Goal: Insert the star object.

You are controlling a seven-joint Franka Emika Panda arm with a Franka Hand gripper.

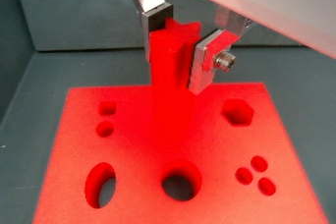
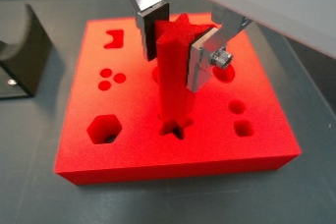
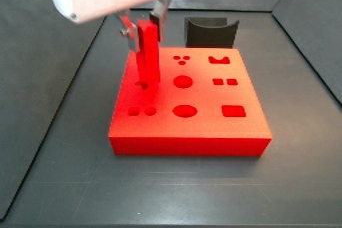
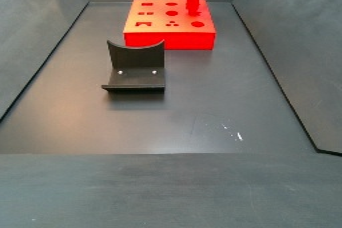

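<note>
A dark grey surface [image 4: 174, 122] with raised walls around it holds everything here. The gripper [image 2: 178, 33] hangs above the red block, its fingers [image 2: 199, 56] closed on the upper part of the star object [image 2: 174, 81], one silver plate on each side of it in both wrist views. The star object [image 1: 171, 100] stands upright, and in a wrist view its lower end is just above the star-shaped hole [image 2: 175, 126] in the block's top. The block [image 3: 190, 122] is flat and bright red, with other shaped holes across its top, and lies on the surface near the far edge in a side view [image 4: 167, 24]. The fixture [image 4: 135, 67] stands apart from the block, nearer the middle of the surface.
</note>
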